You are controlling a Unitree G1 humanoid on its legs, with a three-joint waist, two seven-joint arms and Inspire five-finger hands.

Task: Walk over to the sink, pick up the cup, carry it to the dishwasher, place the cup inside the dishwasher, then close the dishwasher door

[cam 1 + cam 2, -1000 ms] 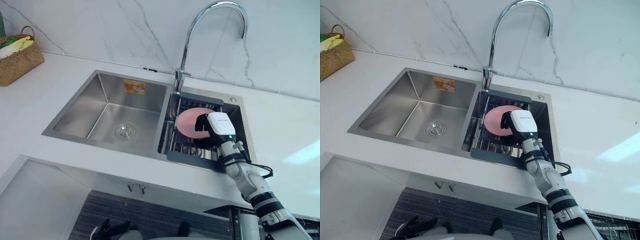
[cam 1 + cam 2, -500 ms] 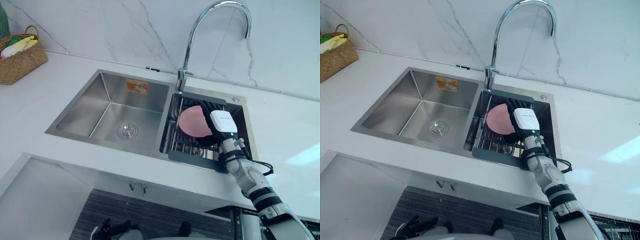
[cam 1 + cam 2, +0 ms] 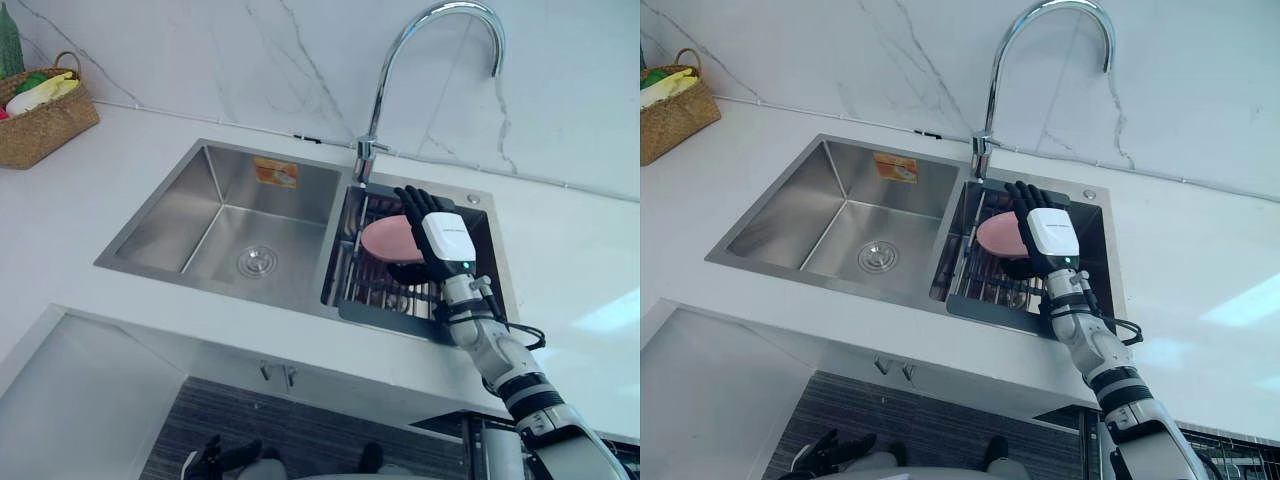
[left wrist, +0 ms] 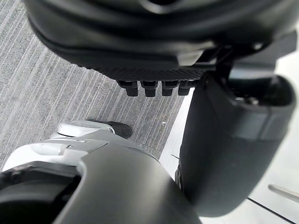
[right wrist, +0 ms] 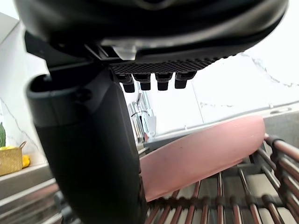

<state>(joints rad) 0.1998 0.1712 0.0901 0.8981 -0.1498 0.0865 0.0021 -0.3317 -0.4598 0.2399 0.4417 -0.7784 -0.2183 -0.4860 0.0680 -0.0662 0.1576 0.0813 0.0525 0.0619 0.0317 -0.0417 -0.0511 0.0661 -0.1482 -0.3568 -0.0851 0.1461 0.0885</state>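
A pink round cup (image 3: 390, 238) lies tilted on the dark ribbed rack (image 3: 372, 292) in the sink's right basin. My right hand (image 3: 443, 238) hovers just right of it and over its edge, fingers straight and spread, holding nothing. In the right wrist view the cup (image 5: 201, 154) rests on the rack bars past the thumb (image 5: 88, 154), with a gap between it and the fingers. My left hand (image 4: 154, 46) hangs low beside me over grey floor, fingers straight.
The steel sink's left basin (image 3: 215, 215) holds nothing but its drain. A tall curved faucet (image 3: 400, 60) rises behind the rack. A wicker basket (image 3: 40, 120) sits far left on the white counter (image 3: 570, 270). Wire racking (image 3: 1235, 452) shows below the counter at lower right.
My right hand's fingers have gone from curled around the pink cup to straight. The cup has tipped from lying flatter to a steeper tilt on the rack.
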